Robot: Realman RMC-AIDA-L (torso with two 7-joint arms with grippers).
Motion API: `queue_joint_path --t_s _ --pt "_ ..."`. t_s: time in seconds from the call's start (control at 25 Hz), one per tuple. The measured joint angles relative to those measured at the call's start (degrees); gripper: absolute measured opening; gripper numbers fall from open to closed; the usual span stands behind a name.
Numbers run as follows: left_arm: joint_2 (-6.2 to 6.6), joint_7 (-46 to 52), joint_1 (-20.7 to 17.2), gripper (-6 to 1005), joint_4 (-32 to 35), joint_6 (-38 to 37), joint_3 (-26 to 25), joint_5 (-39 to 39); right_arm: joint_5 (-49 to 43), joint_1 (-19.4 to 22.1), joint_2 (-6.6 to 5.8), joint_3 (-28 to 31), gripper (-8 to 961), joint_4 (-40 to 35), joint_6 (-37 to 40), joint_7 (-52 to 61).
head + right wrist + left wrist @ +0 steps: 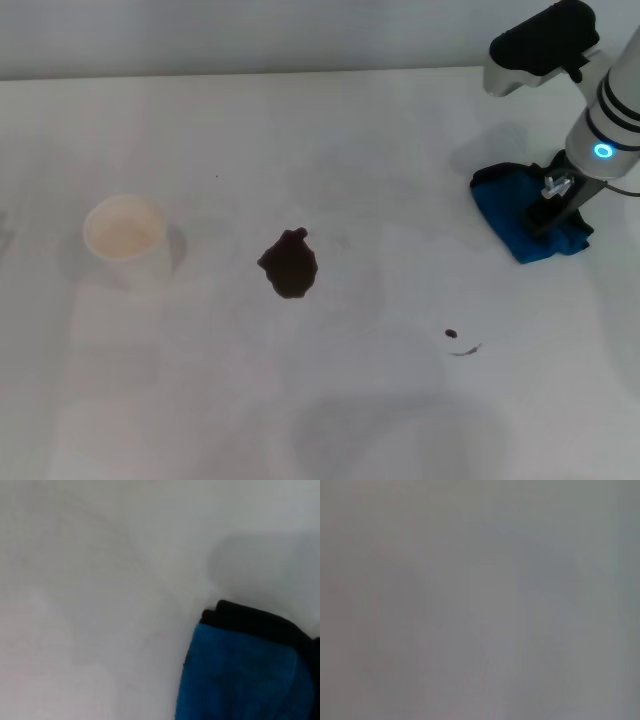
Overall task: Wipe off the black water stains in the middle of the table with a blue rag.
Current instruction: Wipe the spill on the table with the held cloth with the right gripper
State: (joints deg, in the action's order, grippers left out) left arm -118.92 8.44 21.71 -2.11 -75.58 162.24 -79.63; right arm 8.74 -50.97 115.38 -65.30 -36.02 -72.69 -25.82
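The black water stains show in the head view: a dark blotch at the middle of the white table, and a tiny dot with a thin streak to its right and nearer me. The blue rag with black edging lies at the right of the table; it also shows in the right wrist view. My right gripper is down on the rag, its dark fingers pressed into the cloth. My left gripper is out of view; the left wrist view shows only a blank grey surface.
A white paper cup stands at the left of the table, well apart from the blotch. The table's far edge runs across the top of the head view.
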Motion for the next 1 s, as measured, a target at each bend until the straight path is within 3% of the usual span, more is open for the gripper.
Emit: queue_joint_path --t_s 0.2,0.48,1.0 --pt "0.0 0.0 0.1 888 -0.1 0.0 0.0 0.0 3.9 -0.7 0.17 -1.1 87 -0.3 -0.6 -1.8" --pt "0.08 0.0 0.4 888 -0.2 0.0 0.0 0.0 10.6 -2.5 0.45 -8.3 88 -0.4 -0.1 -1.9" --pt "0.09 0.0 1.5 889 -0.1 0.0 0.4 0.3 29.4 -9.5 0.81 -39.0 88 -0.7 4.0 6.3"
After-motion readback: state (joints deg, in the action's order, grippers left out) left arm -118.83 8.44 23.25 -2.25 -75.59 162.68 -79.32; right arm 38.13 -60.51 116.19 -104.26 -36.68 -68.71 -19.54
